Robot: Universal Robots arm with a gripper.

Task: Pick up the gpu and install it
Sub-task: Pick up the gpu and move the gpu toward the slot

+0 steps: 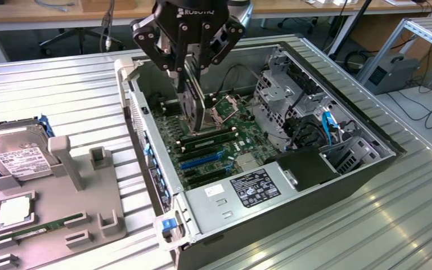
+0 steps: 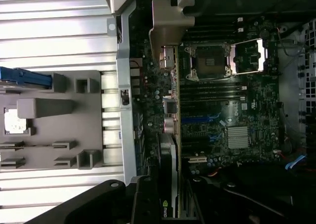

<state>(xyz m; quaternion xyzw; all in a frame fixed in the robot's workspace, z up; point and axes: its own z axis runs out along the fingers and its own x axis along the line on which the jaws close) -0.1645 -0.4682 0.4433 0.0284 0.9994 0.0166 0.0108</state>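
Note:
The gpu [image 1: 193, 107], a thin dark card with a pale metal bracket, hangs on edge inside the open computer case [image 1: 152, 169], its lower end just above the motherboard [image 1: 235, 143] near the memory slots. My gripper [image 1: 189, 73] is above it, shut on the card's upper end. In the wrist view the gpu [image 2: 170, 150] runs edge-on away from my gripper [image 2: 170, 204], with its bracket [image 2: 168, 21] at the far end by the case's rear wall. The blue expansion slots [image 1: 201, 160] lie a little nearer the power supply than the card's lower edge.
A grey fixture tray [image 1: 58, 225] lies at the exterior view's left. It holds a hard drive [image 1: 17, 152], a processor [image 1: 12, 209] and a green memory stick [image 1: 28, 232]. Inside the case are a power supply [image 1: 253, 188], a drive cage [image 1: 283, 95] and an open processor socket [image 2: 207, 61].

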